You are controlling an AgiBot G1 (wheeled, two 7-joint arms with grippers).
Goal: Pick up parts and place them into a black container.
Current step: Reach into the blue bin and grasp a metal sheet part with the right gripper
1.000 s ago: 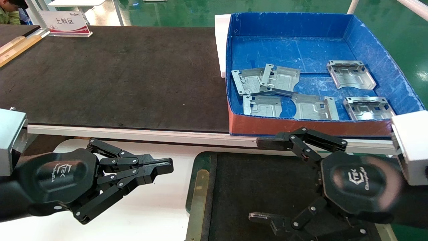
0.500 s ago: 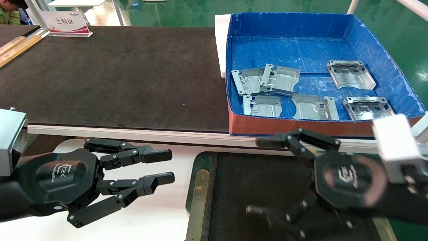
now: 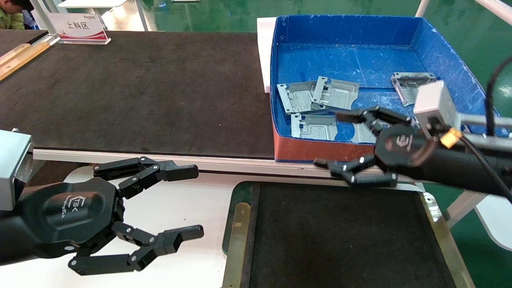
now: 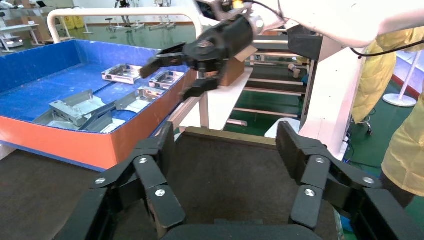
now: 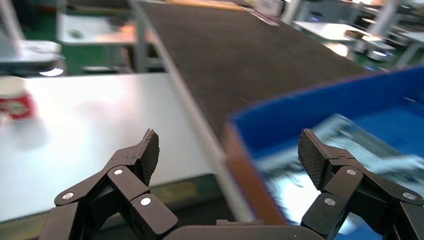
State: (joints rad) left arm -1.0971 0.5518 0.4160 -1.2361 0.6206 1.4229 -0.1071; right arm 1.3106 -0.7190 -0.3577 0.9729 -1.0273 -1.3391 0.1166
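Observation:
Several silvery-grey parts (image 3: pixel 335 93) lie on the floor of a blue box (image 3: pixel 344 56) with a red front; they also show in the left wrist view (image 4: pixel 75 107) and, blurred, in the right wrist view (image 5: pixel 345 130). The black container (image 3: pixel 236 232) is a shallow tray with a greenish rim in front of the box, and its floor is bare. My right gripper (image 3: pixel 330 139) is open and empty, and it straddles the box's red front wall, near the front parts. My left gripper (image 3: pixel 196 202) is open and empty over the white table, left of the tray.
A long dark belt surface (image 3: pixel 140 88) runs left of the blue box, with a white sign (image 3: pixel 78 26) at its far end. A white table (image 3: pixel 188 256) lies under my left gripper. A red-and-white cup (image 5: pixel 15 102) stands on it. A person in yellow (image 4: pixel 410 100) stands off to my right.
My right gripper has moved from above the tray forward and down to the blue box's front wall. My left gripper has opened from shut to partly open.

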